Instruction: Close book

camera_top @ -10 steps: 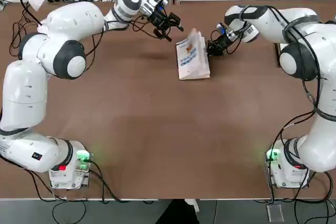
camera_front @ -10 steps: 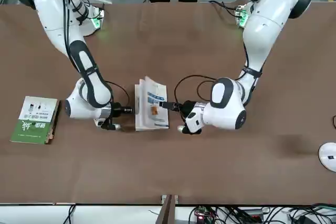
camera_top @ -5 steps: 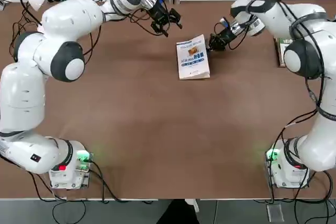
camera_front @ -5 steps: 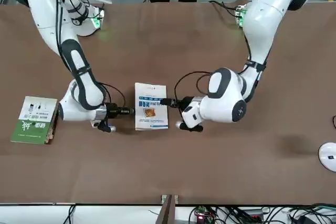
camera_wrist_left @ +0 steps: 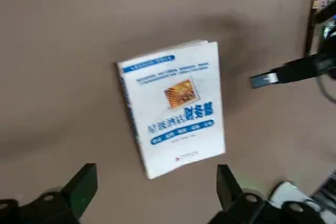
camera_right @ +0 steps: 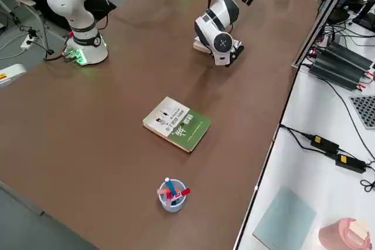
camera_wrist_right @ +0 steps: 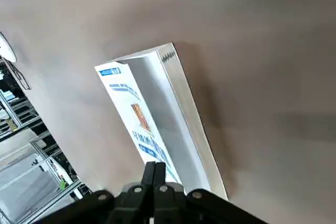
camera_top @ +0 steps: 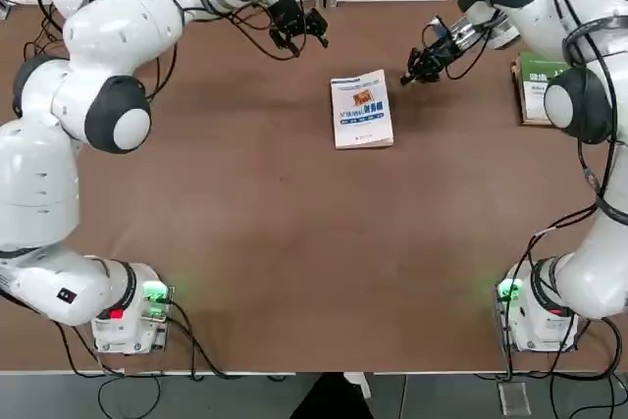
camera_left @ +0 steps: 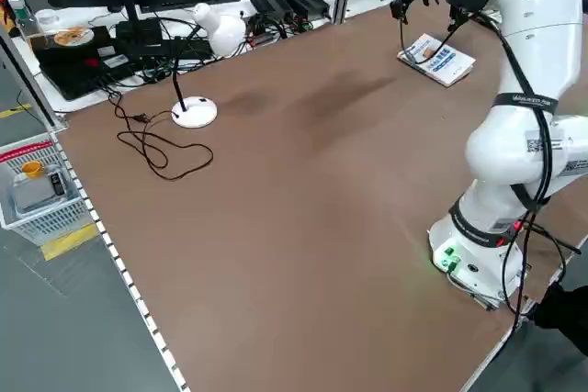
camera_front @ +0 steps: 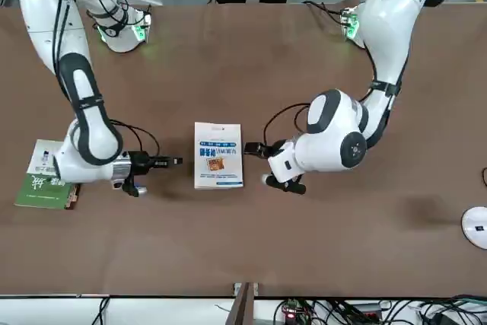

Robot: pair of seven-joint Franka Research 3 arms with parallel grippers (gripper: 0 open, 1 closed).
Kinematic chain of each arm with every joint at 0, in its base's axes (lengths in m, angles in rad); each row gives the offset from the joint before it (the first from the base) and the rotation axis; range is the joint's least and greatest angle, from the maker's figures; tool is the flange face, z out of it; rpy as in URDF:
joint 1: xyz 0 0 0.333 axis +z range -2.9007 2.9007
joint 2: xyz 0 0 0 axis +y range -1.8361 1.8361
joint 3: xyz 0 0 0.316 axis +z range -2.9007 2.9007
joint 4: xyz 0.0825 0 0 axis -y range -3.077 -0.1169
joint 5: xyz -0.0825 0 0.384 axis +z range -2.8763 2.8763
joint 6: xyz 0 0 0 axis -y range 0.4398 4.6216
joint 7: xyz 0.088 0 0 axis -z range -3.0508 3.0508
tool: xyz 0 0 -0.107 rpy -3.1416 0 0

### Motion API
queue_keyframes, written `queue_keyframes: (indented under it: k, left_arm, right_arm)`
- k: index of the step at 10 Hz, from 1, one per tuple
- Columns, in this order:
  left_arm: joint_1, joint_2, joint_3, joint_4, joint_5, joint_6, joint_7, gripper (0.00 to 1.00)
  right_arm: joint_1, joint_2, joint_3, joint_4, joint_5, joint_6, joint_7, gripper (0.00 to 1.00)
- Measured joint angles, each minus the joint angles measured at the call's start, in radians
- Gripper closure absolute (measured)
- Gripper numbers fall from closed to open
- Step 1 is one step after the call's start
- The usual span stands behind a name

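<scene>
**Both grippers apart, L open, R shut**

White, black-banded L arm (camera_top: pixel 108 31) reaches fwd from its white metal base (camera_top: pixel 132 316), green + red lights on. Black two-finger L gripper (camera_wrist_left: pixel 156 187) out at far end of reach, angled inward, fingers spread wide. White, black-banded R arm (camera_top: pixel 589 242), cables strapped along it, also extended fwd, elbow bent. Black two-finger R gripper (camera_wrist_right: pixel 156 166) well apart, facing L one, fingertips together. Both grippers empty.
</scene>
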Motion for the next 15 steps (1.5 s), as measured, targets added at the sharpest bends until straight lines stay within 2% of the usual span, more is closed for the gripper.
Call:
queue_keyframes:
  k: [5, 10, 12, 15]
  left_arm:
    - [0.0, -0.066, 0.024, 0.003, 0.186, 0.001, 0.001, 0.0]
    - [0.005, -0.171, 0.043, 0.003, 0.394, -0.074, 0.001, 0.0]
    - [0.016, -0.212, 0.047, 0.002, 0.434, -0.126, 0.001, 0.0]
    - [0.087, -0.262, 0.046, 0.001, 0.444, -0.236, 0.006, 0.0]
  right_arm:
    - [-0.002, -0.022, -0.032, 0.06, -0.147, -0.011, 0.001, 0.99]
    - [-0.039, -0.024, -0.045, 0.19, -0.393, -0.033, 0.001, 0.99]
    - [-0.054, -0.024, -0.045, 0.223, -0.481, -0.043, 0.001, 0.99]
    - [-0.073, -0.023, -0.046, 0.24, -0.6, -0.04, -0.022, 0.99]
